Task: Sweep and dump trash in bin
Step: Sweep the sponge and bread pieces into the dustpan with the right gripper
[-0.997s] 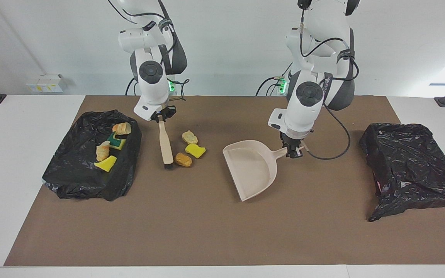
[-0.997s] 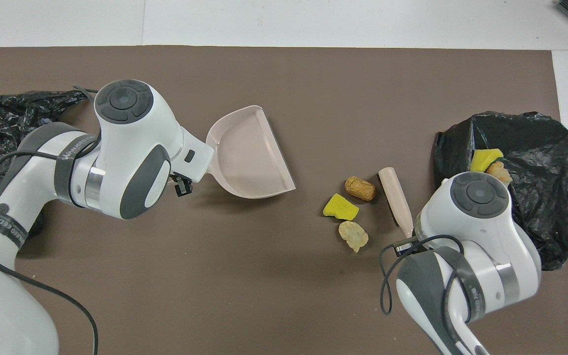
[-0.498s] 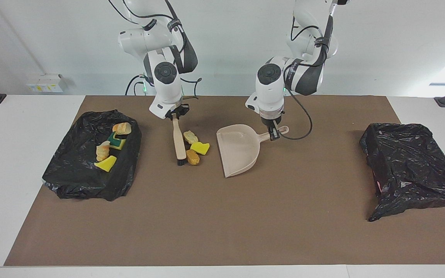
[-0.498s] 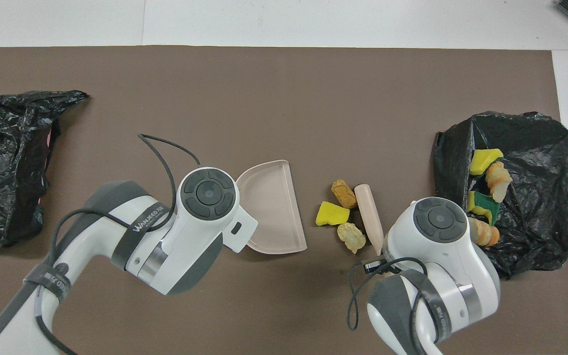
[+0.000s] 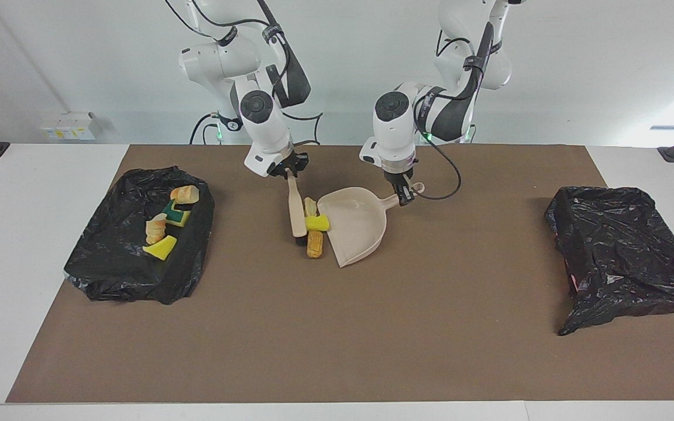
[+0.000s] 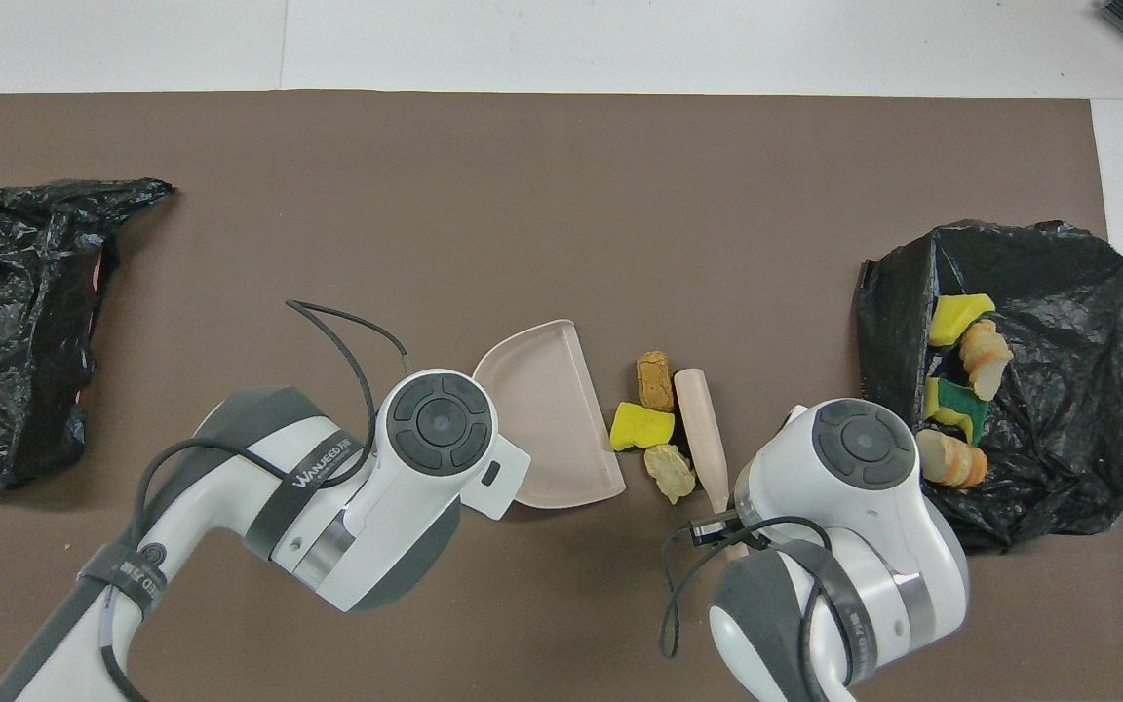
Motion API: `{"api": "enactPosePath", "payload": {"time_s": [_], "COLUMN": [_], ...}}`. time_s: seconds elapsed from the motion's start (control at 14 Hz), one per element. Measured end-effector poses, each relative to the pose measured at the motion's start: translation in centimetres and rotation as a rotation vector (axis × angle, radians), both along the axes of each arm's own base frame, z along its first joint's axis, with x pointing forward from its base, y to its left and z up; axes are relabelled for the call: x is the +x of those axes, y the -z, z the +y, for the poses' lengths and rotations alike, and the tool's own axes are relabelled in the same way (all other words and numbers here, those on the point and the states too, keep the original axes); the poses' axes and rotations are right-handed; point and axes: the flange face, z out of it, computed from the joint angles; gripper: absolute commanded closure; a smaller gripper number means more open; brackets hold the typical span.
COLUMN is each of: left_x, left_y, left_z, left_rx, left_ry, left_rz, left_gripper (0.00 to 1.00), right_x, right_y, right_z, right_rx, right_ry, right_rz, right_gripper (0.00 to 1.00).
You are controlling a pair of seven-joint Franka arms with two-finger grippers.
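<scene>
Two grippers are partly concealed: in the overhead view each wrist housing covers its own fingers, so grip is read from the facing view only. Right gripper (image 5: 288,172) is clamped on the upper end of the brush (image 5: 296,211) handle; left gripper (image 5: 403,195) is clamped on the dustpan (image 5: 356,225) handle. With the dustpan as reference, the brush stands just beside its open mouth toward the right arm's end of the table, bristle end on the brown mat (image 5: 337,327), and three pieces of trash are pressed between brush and pan lip: one tan lump (image 6: 670,471) nearest the robots, one yellow sponge chunk (image 6: 641,428) in the middle touching the lip, and one orange-brown lump (image 6: 656,379) farthest from the robots. Whether the tan lump touches the lip cannot be determined. One bin (image 5: 138,245), lined with black plastic, lies well apart from the dustpan toward the right arm's end; it holds the other trash, counted as four: one yellow chunk (image 6: 956,317), one cream-orange piece (image 6: 982,353), one yellow-and-green sponge (image 6: 956,405) and one orange-tan piece (image 6: 952,459), the last just beside the right wrist in the overhead view. One further black bag (image 5: 621,254) lies well apart from the dustpan toward the left arm's end; its contents are not visible.
</scene>
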Motion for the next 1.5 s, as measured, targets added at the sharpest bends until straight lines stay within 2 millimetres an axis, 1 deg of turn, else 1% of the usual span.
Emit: {"api": "enactPosePath", "payload": {"time_s": [0.14,0.28,0.43,0.5,0.57,0.64,0.71,0.78,0.93,1.0,1.14,1.21,1.28,1.35,1.42,1.5], "left_x": [-0.5,-0.5,-0.6,-0.5,-0.5,-0.5,-0.4,-0.2,0.2,0.4,0.9,1.0,1.0,0.9,0.8,0.8], "left_y": [0.5,0.6,0.7,0.7,0.7,0.7,0.7,0.7,0.7,0.8,0.9,1.0,1.0,1.1,1.1,1.1], "left_z": [-0.3,-0.6,-0.9,-0.9,-0.9,-0.8,-0.7,-0.5,0.0,0.3,1.0,1.1,1.2,1.2,1.1,1.1], "left_rx": [-0.006,-0.029,-0.043,-0.047,-0.048,-0.048,-0.048,-0.048,-0.047,-0.046,-0.043,-0.041,-0.039,-0.036,-0.035,-0.034], "left_ry": [-0.016,-0.018,-0.018,-0.017,-0.018,-0.021,-0.025,-0.033,-0.064,-0.086,-0.117,-0.134,-0.153,-0.167,-0.174,-0.177], "left_rz": [-0.007,-0.017,-0.026,-0.029,-0.030,-0.030,-0.030,-0.031,-0.031,-0.033,-0.032,-0.031,-0.030,-0.029,-0.029,-0.029], "left_gripper": [1.00,1.00,1.00,1.00,1.00,1.00,1.00,1.00,1.00,1.00,1.00,1.00,1.00,1.00,1.00,1.00], "right_x": [-0.3,0.3,1.4,2.0,2.7,3.8,4.9,6.1,8.4,9.9,12.7,13.3,13.3,12.7,12.0,11.5], "right_y": [-0.5,-1.5,-3.3,-4.5,-5.9,-7.0,-7.6,-7.8,-6.7,-5.7,-3.0,-1.5,-0.1,1.1,1.6,1.6], "right_z": [2.0,3.6,4.5,4.6,4.2,3.2,1.9,0.7,-0.6,-0.6,0.1,1.0,2.2,3.7,5.0,5.9], "right_rx": [0.072,0.112,0.120,0.117,0.087,0.033,-0.024,-0.066,-0.125,-0.167,-0.222,-0.223,-0.220,-0.217,-0.199,-0.151], "right_ry": [0.036,0.087,0.141,0.142,0.116,0.079,0.031,-0.045,-0.188,-0.248,-0.314,-0.333,-0.355,-0.375,-0.363,-0.321], "right_rz": [0.011,0.018,0.004,-0.002,-0.022,-0.067,-0.121,-0.163,-0.193,-0.202,-0.196,-0.181,-0.167,-0.152,-0.136,-0.110], "right_gripper": [1.00,1.00,1.00,1.00,1.00,1.00,1.00,1.00,1.00,1.00,1.00,1.00,1.00,1.00,1.00,1.00]}}
